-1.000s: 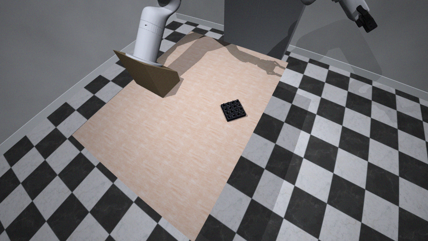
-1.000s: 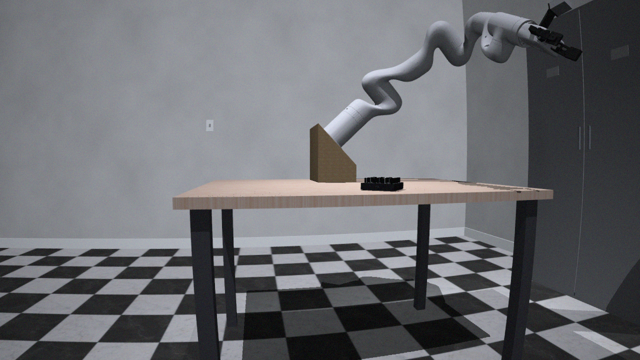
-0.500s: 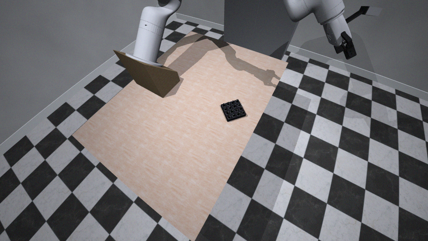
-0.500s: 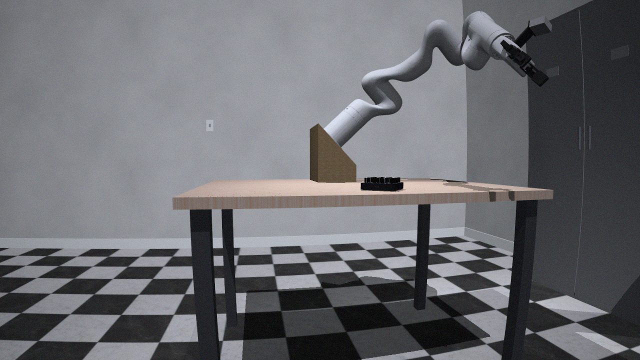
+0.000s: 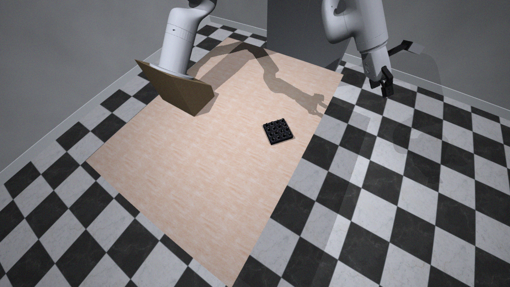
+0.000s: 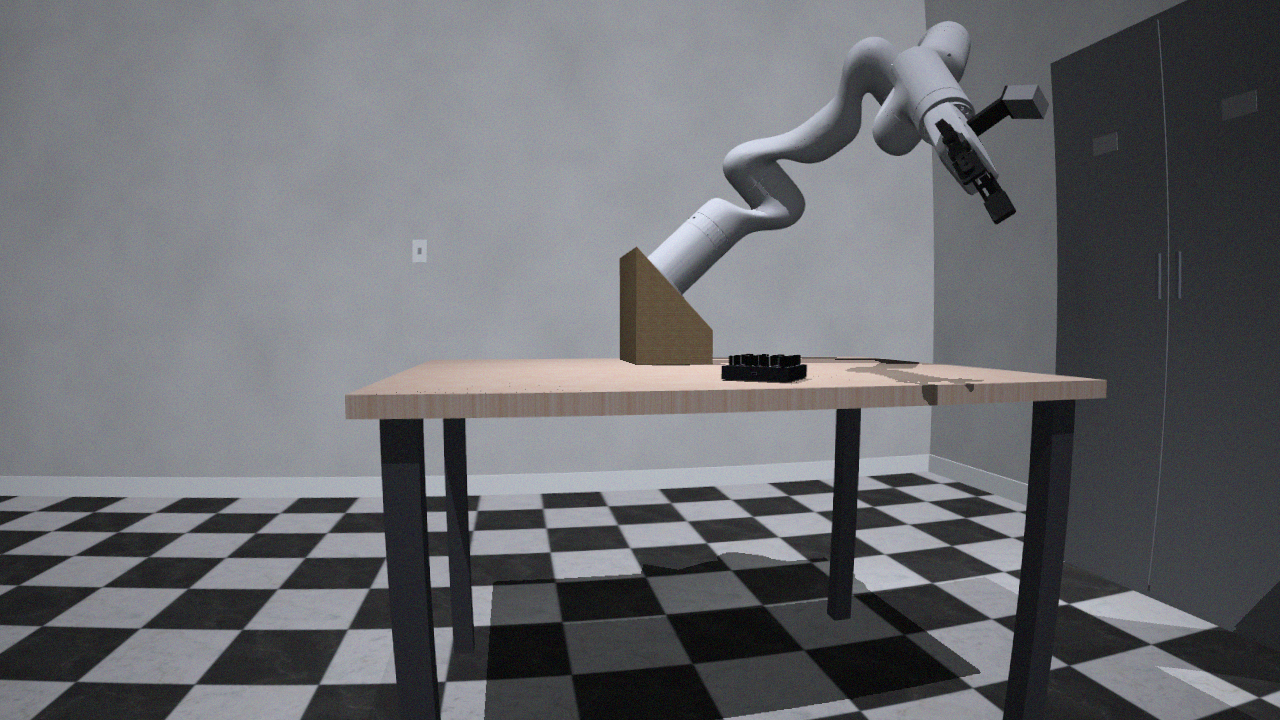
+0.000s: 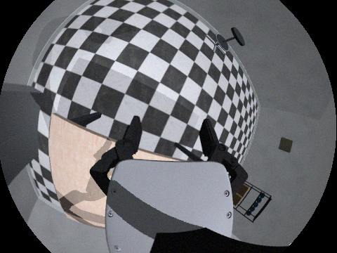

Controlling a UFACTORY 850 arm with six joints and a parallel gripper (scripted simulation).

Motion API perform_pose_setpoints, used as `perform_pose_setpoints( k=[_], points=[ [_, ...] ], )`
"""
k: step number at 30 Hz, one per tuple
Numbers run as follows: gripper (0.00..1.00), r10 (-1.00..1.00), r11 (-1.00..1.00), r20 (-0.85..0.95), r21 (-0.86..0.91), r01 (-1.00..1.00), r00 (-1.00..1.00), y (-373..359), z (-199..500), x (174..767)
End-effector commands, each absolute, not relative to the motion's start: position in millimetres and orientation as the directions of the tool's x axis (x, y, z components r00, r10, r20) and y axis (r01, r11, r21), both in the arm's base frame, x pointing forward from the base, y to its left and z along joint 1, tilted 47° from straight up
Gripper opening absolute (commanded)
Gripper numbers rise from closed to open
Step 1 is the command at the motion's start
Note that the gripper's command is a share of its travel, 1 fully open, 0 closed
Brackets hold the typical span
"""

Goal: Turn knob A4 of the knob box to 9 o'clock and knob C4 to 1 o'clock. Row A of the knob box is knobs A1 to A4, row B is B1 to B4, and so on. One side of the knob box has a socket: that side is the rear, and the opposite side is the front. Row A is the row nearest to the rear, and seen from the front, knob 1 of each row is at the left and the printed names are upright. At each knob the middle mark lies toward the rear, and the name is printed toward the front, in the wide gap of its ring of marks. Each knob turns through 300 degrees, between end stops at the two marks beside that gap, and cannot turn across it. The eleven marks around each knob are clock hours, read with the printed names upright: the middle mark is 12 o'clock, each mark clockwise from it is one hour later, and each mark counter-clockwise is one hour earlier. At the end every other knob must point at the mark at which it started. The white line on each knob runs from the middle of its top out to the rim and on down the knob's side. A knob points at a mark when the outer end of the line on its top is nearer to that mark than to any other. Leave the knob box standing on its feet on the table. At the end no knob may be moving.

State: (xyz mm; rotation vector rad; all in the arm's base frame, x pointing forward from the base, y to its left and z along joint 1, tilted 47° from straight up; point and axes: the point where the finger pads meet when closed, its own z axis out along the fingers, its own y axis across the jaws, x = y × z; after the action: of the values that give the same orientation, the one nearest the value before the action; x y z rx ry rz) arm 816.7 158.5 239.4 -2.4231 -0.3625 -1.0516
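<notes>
High beyond the desk (image 6: 554, 386) edge, your fingers hang spread and empty, well apart from the knob box (image 5: 278, 131) standing near that edge, so a hasty descent could, I judge, nudge a neighbouring knob or shove the box, and no printed names are readable.

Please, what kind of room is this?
Probably a bare test room: a robot arm is mounted on a lone wooden table, over a checkered floor, with grey walls and a tall cabinet.
</notes>
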Motion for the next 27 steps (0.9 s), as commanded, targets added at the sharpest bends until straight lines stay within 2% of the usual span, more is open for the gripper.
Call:
perform_pose_setpoints(
  k=[1, 2, 18, 27],
  points=[
    [1.0, 0.097, -0.844, 0.726, -0.303, 0.443, 0.68, 153.6, 216.0, 804.8],
    [1.0, 0.134, -0.831, 0.712, -0.297, 0.469, 0.689, 150.3, 194.9, 792.4],
    [1.0, 0.293, -0.749, 0.642, -0.307, 0.588, 0.709, 136.4, 104.3, 723.9],
    [1.0, 0.397, -0.658, 0.591, -0.35, 0.667, 0.702, 128.1, 44.7, 659.4]
  ],
)
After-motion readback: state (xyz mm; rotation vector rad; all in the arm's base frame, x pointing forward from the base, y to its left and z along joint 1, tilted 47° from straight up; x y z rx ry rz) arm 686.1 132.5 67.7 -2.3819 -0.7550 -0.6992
